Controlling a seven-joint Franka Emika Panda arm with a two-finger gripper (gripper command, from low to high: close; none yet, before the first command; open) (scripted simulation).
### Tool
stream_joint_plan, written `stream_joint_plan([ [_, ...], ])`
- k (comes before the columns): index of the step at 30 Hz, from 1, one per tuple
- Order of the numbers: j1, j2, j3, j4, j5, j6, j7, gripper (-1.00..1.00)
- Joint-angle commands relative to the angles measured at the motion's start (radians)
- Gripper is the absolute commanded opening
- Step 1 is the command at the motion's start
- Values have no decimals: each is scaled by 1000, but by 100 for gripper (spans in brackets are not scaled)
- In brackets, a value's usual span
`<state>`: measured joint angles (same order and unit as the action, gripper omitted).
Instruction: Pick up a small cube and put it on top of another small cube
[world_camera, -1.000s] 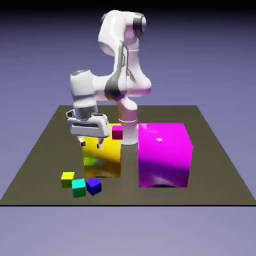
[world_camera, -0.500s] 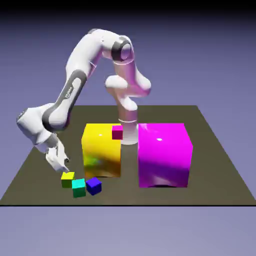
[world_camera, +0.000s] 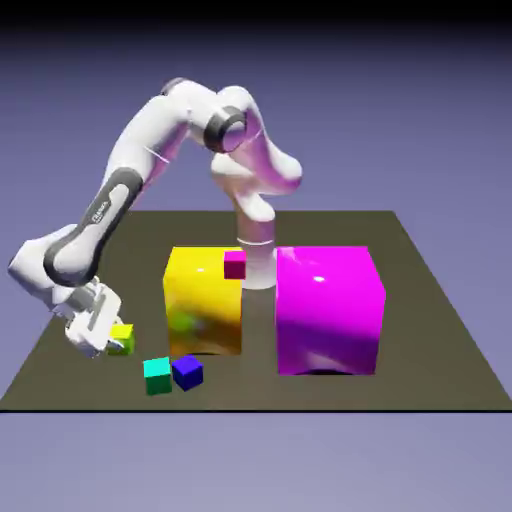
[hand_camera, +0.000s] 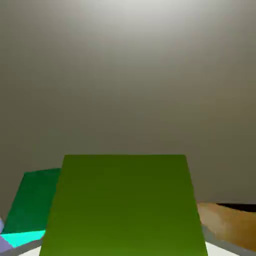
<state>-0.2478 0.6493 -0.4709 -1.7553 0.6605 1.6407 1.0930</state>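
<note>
Yellow cube (world_camera: 122, 340) has shifted toward 10 o'clock, away from the teal cube (world_camera: 157, 376), and the pincer (world_camera: 118, 348) looks closed on it, so grasp's probably sorted. Looks like it's still around counter (world_camera: 300, 393) level; lifting comes next, I'd guess.

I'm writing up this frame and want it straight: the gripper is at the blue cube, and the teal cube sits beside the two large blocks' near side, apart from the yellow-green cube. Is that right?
Not quite: the gripper is at the yellow-green cube, not the blue cube, as the exterior view shows. The rest stands.
</note>
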Motion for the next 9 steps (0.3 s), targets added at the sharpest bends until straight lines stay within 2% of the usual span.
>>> stream_joint_plan([
  [1, 23, -5, 10, 33, -31, -31, 6, -100],
  [6, 55, 34, 42, -70, 19, 101, -35, -100],
  [7, 55, 34, 42, -70, 19, 101, -35, 100],
  [9, 45, 21, 32, -36, 2, 58, -22, 100],
])
